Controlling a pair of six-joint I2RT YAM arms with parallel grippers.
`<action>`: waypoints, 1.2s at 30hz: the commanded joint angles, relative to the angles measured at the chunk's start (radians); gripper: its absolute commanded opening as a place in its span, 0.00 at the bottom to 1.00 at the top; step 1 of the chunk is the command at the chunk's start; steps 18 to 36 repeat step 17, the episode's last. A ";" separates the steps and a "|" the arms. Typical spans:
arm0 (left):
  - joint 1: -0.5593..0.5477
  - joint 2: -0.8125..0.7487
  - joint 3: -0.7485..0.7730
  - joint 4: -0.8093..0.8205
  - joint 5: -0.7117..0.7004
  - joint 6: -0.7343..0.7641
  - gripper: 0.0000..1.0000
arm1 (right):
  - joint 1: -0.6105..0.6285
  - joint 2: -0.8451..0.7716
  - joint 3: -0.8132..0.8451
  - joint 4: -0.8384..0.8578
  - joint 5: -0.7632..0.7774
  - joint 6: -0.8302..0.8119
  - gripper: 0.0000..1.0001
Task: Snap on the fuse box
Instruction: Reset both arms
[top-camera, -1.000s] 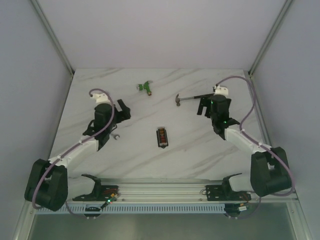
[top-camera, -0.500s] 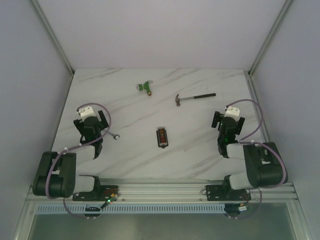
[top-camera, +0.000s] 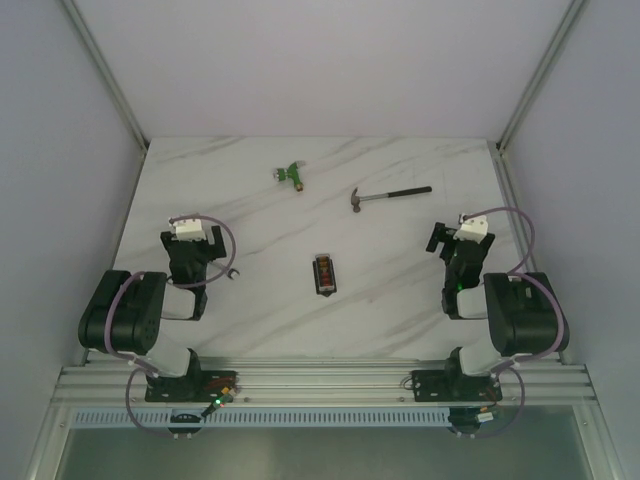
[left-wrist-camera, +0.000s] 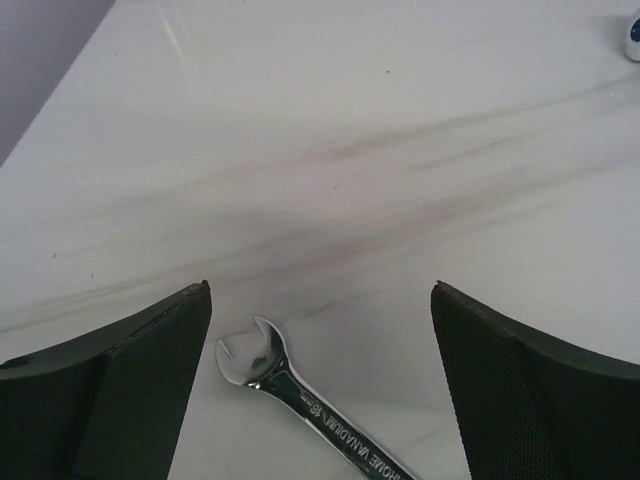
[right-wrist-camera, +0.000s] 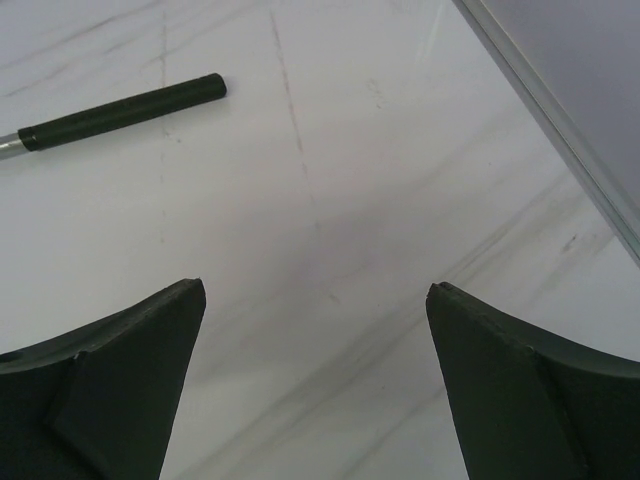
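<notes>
The fuse box (top-camera: 325, 273), a small black block with a red-orange row down its middle, lies flat at the table's centre, seen only from the top view. My left gripper (top-camera: 199, 244) is folded back at the left, well away from the box, jaws open and empty (left-wrist-camera: 320, 290). My right gripper (top-camera: 452, 238) is folded back at the right, also open with bare marble between its fingers (right-wrist-camera: 315, 285). Neither wrist view shows the fuse box.
A chrome wrench (left-wrist-camera: 300, 400) lies on the table just below the left gripper's fingers (top-camera: 231, 272). A hammer (top-camera: 390, 196) lies at the back right, its black handle (right-wrist-camera: 125, 112) visible ahead of the right gripper. A green fitting (top-camera: 291, 174) sits at the back.
Both arms have pulled back from their reach over the table and folded toward their bases. The right gripper has moved away from the hammer. The fuse box has not moved.
</notes>
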 joint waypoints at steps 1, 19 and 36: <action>0.000 0.004 -0.006 0.101 0.034 0.026 1.00 | -0.003 0.000 -0.006 0.091 -0.035 -0.006 1.00; -0.003 0.002 0.000 0.091 0.029 0.027 1.00 | -0.005 0.000 -0.005 0.090 -0.039 -0.004 1.00; -0.003 0.002 0.000 0.091 0.029 0.027 1.00 | -0.005 0.000 -0.005 0.090 -0.039 -0.004 1.00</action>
